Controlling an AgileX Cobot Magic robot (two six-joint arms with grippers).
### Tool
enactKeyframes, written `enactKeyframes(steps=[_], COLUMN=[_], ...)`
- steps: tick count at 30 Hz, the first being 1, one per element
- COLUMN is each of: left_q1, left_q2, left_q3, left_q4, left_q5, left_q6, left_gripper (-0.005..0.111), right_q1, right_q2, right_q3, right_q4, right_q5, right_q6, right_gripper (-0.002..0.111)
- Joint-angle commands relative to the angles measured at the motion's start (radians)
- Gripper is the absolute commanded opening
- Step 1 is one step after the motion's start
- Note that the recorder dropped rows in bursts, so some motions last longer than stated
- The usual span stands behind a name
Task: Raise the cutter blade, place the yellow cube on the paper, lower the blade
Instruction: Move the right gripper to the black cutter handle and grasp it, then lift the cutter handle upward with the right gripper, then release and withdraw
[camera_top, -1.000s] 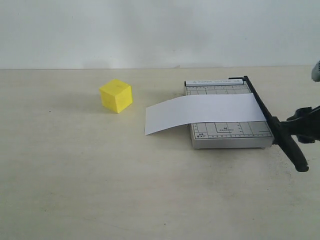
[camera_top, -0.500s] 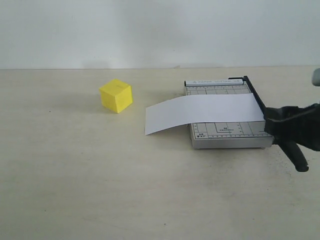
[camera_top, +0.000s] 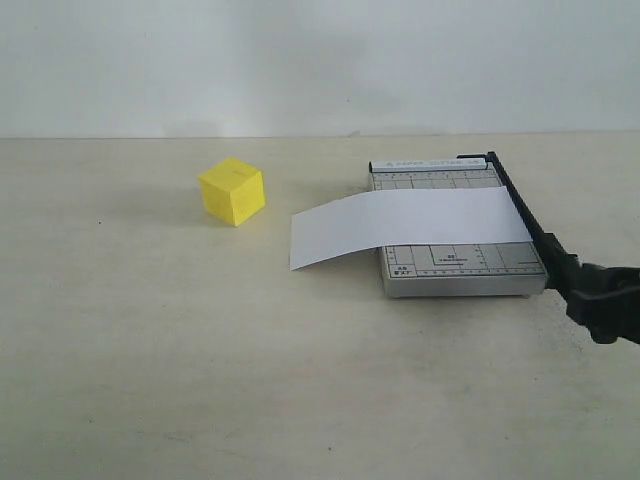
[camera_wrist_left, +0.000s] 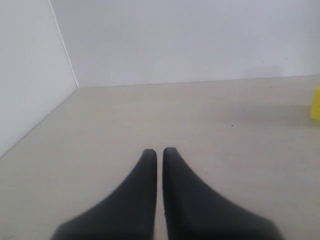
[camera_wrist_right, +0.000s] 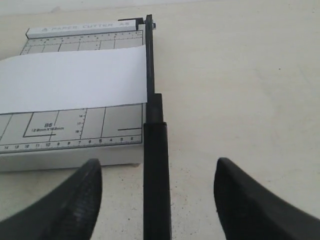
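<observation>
Above tabletop (camera_top: 200, 350), right end effector (camera_wrist_right: 157, 167) straddles cutter blade (camera_wrist_right: 156, 145), spread wide; left end effector (camera_wrist_left: 159, 151) pinched together.

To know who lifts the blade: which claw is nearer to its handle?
Right. The right claw is open, straddling the blade handle. The left claw is shut over the table, with only the yellow cube in its view.

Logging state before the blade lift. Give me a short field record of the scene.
blade: long black cutter blade, down along the grey gridded base
paper: white paper strip, across the base
cube: small yellow cube, on table, apart from paper
right gripper: open, straddling the blade handle
left gripper: shut, empty
</observation>
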Motion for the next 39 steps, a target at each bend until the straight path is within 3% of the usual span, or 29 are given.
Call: enactKeyframes(steps=[1,12,14,15,17,25,39], left_q1=[0.002,0.002,0.002,0.002,0.002,0.002,0.002], left_q2=[-0.004,-0.004,-0.004,-0.004,-0.004,-0.004,-0.004], left_q3=[-0.003,-0.003,-0.003,-0.003,-0.003,-0.003,-0.003], left_q4=[0.003,0.003,0.003,0.003,0.003,0.003,0.003], left_q5=[-0.008,-0.008,-0.008,-0.008,-0.008,-0.008,-0.008], left_q6=[-0.003,-0.003,-0.003,-0.003,-0.003,-0.003,-0.003], left_gripper=[0.004,0.004,0.004,0.004,0.004,0.004,0.004], right_q1=[0.001,0.001,0.001,0.001,0.001,0.001,0.001], right_q2=[0.064,0.271,0.271,0.271,0.271,0.223,-0.104], right_q3=[0.004,-0.076,-0.076,-0.076,-0.076,-0.076,-0.099], right_q4=[0.007,-0.042,-0.042,-0.042,-0.042,-0.042,-0.042], right_q5=[-0.001,0.013,0.028,0.042,0.048,0.014,-0.066], right_q6=[-0.014,-0.006,-0.006,-0.006,-0.006,-0.006,-0.015], right_gripper=[0.062,0.059,0.04,0.022,0.0,0.0,0.0])
